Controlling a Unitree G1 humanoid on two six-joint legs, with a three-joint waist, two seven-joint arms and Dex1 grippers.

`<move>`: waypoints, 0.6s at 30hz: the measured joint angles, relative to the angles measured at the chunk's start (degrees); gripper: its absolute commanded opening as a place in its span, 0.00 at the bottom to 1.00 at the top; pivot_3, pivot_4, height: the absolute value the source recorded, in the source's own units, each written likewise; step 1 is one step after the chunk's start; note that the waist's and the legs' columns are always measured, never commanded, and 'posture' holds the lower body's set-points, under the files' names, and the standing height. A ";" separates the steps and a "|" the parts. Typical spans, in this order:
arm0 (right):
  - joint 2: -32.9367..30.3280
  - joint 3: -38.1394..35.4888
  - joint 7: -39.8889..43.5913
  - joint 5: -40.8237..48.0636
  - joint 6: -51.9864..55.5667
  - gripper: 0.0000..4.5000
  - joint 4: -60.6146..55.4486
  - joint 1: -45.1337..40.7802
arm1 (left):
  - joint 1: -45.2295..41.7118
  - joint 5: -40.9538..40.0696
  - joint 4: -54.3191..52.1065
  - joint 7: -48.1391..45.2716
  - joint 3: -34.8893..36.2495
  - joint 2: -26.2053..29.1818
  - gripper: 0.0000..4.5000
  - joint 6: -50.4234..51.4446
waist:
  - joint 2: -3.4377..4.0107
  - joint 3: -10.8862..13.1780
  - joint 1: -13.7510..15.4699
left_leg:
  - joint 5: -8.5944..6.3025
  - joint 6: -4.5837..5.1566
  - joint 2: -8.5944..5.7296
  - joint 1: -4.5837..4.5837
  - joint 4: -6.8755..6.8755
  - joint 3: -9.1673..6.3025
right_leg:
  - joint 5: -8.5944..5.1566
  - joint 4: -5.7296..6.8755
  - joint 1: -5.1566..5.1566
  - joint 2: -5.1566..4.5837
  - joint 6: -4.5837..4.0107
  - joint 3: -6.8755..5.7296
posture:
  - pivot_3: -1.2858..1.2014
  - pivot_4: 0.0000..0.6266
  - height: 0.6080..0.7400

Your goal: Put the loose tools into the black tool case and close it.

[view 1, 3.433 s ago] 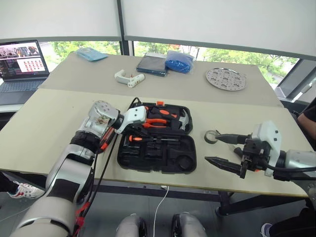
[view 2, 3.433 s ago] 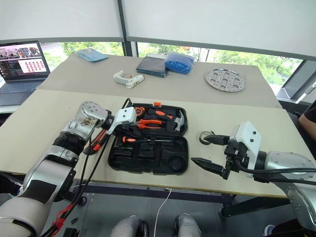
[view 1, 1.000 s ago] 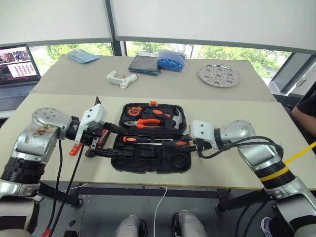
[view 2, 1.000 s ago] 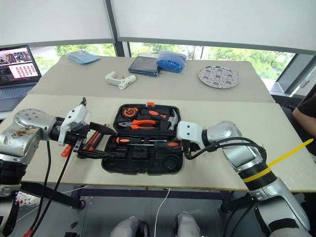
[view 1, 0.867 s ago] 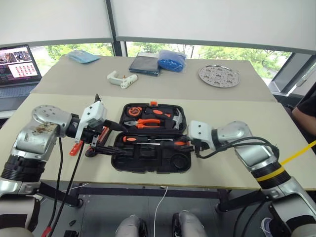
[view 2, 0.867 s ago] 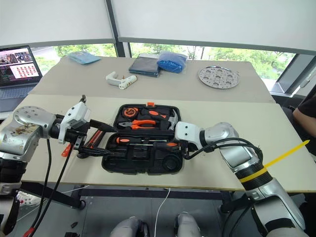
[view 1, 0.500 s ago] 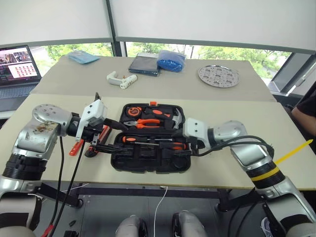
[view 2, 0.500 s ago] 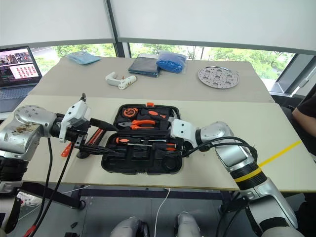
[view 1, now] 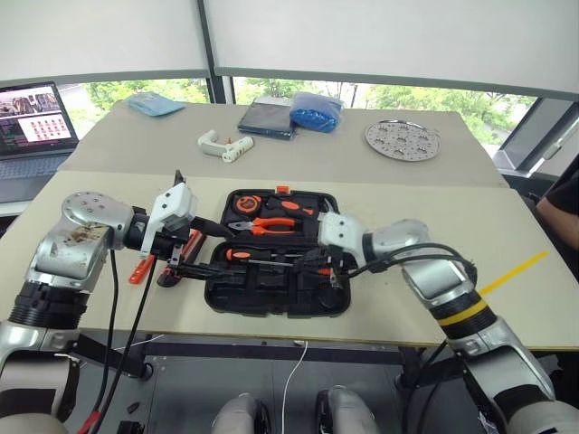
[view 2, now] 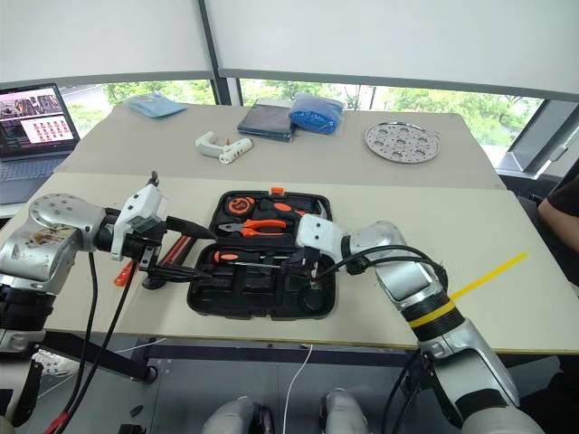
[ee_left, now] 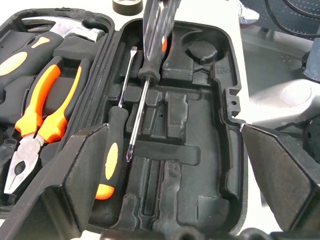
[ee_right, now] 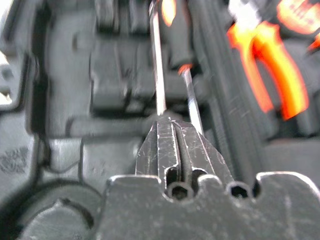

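Note:
The black tool case [view 1: 217, 289] lies open at the table's front; its far half holds pliers [view 1: 271, 223] and a hammer. Two screwdrivers lie head to tail in its near half. One has its orange-black handle [ee_left: 111, 161] towards my left gripper. My right gripper [view 1: 317, 263] is shut, its fingertips [ee_right: 167, 125] down at the root of the other screwdriver's shaft [ee_right: 157, 75], with nothing between them. My left gripper [view 1: 213, 249] hangs wide open at the case's left edge. Two orange loose tools [view 1: 140, 269] lie beside it on the table. A tape roll [ee_left: 125, 5] sits just right of the case.
On the far table are a white pistol-shaped tool [view 1: 222, 145], a dark pouch [view 1: 270, 117], a blue bag [view 1: 317, 110] and a perforated metal disc [view 1: 403, 140]. A laptop [view 1: 32, 113] stands far left. A yellow strip [view 1: 511, 271] sticks out from the band on my right arm.
My right gripper has slid left from the case's right edge to over its near half and has shut. The left gripper has stayed open in place.

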 measured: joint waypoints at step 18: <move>-4.20 -25.04 -1.87 29.85 27.98 0.79 -25.55 6.50 | 31.43 -2.01 -9.71 26.49 28.74 0.81 1.00 13.22 | -0.02 0.02 -0.15 | 0.08 -0.23 0.05 0.07 -0.32 -0.24 | 0.03 -0.03 -0.05 -0.10 -0.49 -0.07 | 0.52 0.24 0.84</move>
